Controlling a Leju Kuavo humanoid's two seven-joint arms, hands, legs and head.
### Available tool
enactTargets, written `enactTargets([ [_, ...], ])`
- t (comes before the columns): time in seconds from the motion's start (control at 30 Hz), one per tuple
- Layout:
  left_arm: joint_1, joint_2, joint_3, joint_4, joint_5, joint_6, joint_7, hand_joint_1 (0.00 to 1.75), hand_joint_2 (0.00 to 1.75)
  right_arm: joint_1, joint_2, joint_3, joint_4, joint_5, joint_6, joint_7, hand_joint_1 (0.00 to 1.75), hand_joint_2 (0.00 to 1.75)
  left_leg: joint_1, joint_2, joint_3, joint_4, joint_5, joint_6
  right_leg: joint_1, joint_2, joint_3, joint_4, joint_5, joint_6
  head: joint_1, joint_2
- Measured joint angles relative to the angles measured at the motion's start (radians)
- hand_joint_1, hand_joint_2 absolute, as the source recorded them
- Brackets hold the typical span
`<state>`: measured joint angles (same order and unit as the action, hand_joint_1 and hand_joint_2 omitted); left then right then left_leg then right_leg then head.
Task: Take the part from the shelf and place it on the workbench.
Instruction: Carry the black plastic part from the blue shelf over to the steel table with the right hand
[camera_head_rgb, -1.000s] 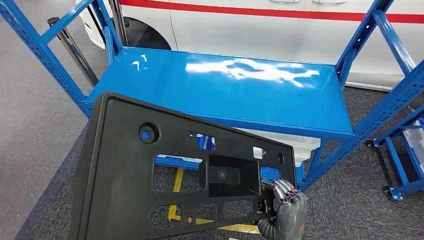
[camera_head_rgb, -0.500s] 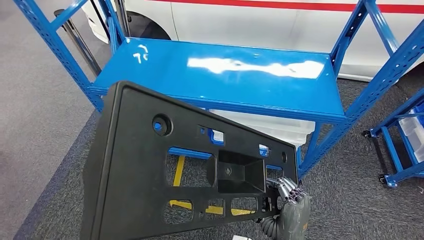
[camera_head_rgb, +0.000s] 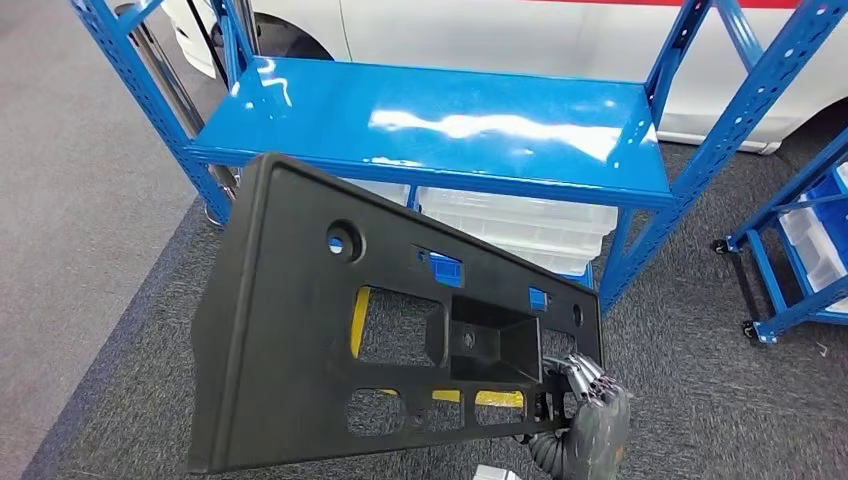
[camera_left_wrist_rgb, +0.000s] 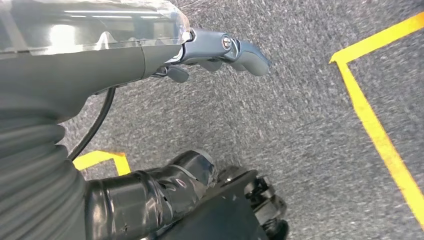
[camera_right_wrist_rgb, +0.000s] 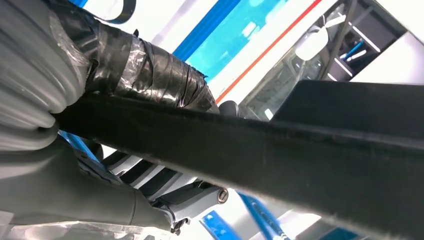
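Note:
The part is a large flat black plastic panel with several cut-outs and a boxed recess, held tilted in front of me in the head view. My right hand grips its lower right corner from below. In the right wrist view the part's black edge runs across between the taped thumb and the fingers. The blue shelf it came from stands bare beyond the part. In the left wrist view my left hand hangs over the grey carpet with its fingers apart, holding nothing.
Clear plastic bins sit under the shelf's top board. A white car stands behind the shelf. A blue wheeled cart is at the right. Yellow tape marks the grey carpet, with grey floor to the left.
The whole picture has shifted: the shelf now lies higher in the view and more of the bins under it can be seen. The part stays in my right hand's grip.

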<state>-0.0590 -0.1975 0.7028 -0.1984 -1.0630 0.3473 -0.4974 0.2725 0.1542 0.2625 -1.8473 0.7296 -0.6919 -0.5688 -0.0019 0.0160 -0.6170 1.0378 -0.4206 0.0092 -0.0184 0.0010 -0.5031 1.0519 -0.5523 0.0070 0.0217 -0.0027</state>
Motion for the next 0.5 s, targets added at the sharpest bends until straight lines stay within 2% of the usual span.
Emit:
enactTargets([
  [0.03,0.001,0.000,0.001,0.000,0.000,0.000,0.000,0.00,1.75,0.001,0.000,0.000,0.000,0.001,0.000,0.001,1.75,1.75,0.002,0.000,-0.003,0.000,0.004,-0.007,0.000,-0.001,-0.007,0.000,0.006,-0.009,0.000,0.000],
  [0.07,0.002,0.000,0.002,0.000,0.000,0.000,-0.001,0.00,1.75,0.001,0.000,-0.001,-0.001,0.005,0.000,0.001,1.75,1.75,0.004,-0.002,-0.009,0.006,-0.004,-0.013,0.000,-0.003,-0.015,-0.002,0.014,-0.019,0.000,0.000],
  [0.1,0.003,0.000,0.003,0.000,-0.001,0.000,-0.001,0.00,1.75,0.001,0.000,-0.001,-0.003,0.010,0.000,0.000,1.75,1.75,0.007,-0.003,-0.018,0.025,-0.028,-0.018,-0.001,-0.004,-0.024,-0.004,0.023,-0.029,0.000,0.000],
  [0.13,0.004,0.000,0.004,0.000,-0.001,-0.001,-0.002,0.00,1.75,0.002,0.000,-0.001,-0.004,0.014,0.000,-0.002,1.75,1.75,0.009,-0.004,-0.032,0.061,-0.067,-0.022,-0.001,-0.005,-0.036,-0.006,0.032,-0.036,0.000,0.000],
  [0.2,0.004,0.000,0.005,0.000,-0.002,-0.002,-0.004,0.00,1.75,0.005,0.000,-0.001,-0.006,0.016,0.000,-0.003,1.75,1.75,0.011,-0.006,-0.064,0.174,-0.158,-0.027,0.001,-0.006,-0.061,-0.005,0.051,-0.043,-0.001,0.000],
  [0.23,0.004,0.000,0.005,0.000,-0.002,-0.002,-0.005,0.00,1.75,0.007,0.000,-0.001,-0.006,0.013,0.000,-0.002,1.75,1.75,0.011,-0.006,-0.074,0.227,-0.180,-0.027,0.004,-0.007,-0.073,-0.004,0.060,-0.043,-0.001,0.000],
  [0.27,0.004,0.000,0.005,0.000,-0.003,-0.002,-0.006,0.00,1.75,0.008,0.000,-0.001,-0.006,0.006,0.000,0.000,1.75,1.75,0.011,-0.006,-0.073,0.260,-0.178,-0.025,0.006,-0.007,-0.086,-0.003,0.069,-0.042,-0.001,0.000],
  [0.3,0.004,0.000,0.006,0.000,-0.004,-0.001,-0.006,0.00,1.75,0.009,-0.001,-0.001,-0.006,-0.005,0.000,0.003,1.75,1.75,0.011,-0.006,-0.055,0.259,-0.157,-0.022,0.007,-0.007,-0.096,-0.002,0.077,-0.042,-0.001,0.000],
  [0.33,0.004,0.000,0.006,0.000,-0.005,0.000,-0.006,0.00,1.75,0.009,-0.002,-0.001,-0.006,-0.019,0.000,0.007,1.75,1.75,0.009,-0.006,-0.020,0.223,-0.126,-0.018,0.008,-0.007,-0.105,-0.001,0.085,-0.041,-0.001,0.000],
  [0.37,0.003,0.000,0.007,0.000,-0.005,0.001,-0.007,0.00,1.75,0.009,-0.003,-0.001,-0.006,-0.033,0.000,0.010,1.75,1.75,0.007,-0.007,0.029,0.160,-0.102,-0.011,0.008,-0.007,-0.111,0.000,0.091,-0.039,-0.001,0.000],
  [0.4,0.002,0.000,0.007,0.000,-0.005,0.002,-0.007,0.00,1.75,0.009,-0.005,-0.001,-0.006,-0.044,0.000,0.013,1.75,1.75,0.004,-0.008,0.079,0.088,-0.092,-0.005,0.009,-0.007,-0.115,0.001,0.097,-0.035,0.000,0.000],
  [0.43,0.002,0.000,0.008,0.000,-0.006,0.002,-0.008,0.00,1.75,0.009,-0.006,-0.001,-0.006,-0.051,0.000,0.014,1.75,1.75,0.001,-0.008,0.117,0.028,-0.093,0.001,0.009,-0.007,-0.118,0.001,0.103,-0.031,0.000,0.000],
  [0.47,0.001,0.001,0.009,0.000,-0.006,0.002,-0.008,0.00,1.75,0.008,-0.008,-0.001,-0.006,-0.057,0.000,0.015,1.75,1.75,-0.002,-0.009,0.139,-0.012,-0.101,0.005,0.008,-0.007,-0.120,0.000,0.109,-0.025,0.000,0.000],
  [0.5,0.001,0.001,0.011,0.000,-0.006,0.002,-0.008,0.00,1.75,0.008,-0.009,-0.001,-0.006,-0.061,0.000,0.016,1.75,1.75,-0.004,-0.008,0.145,-0.032,-0.108,0.008,0.008,-0.008,-0.122,-0.001,0.116,-0.018,0.000,0.000],
])
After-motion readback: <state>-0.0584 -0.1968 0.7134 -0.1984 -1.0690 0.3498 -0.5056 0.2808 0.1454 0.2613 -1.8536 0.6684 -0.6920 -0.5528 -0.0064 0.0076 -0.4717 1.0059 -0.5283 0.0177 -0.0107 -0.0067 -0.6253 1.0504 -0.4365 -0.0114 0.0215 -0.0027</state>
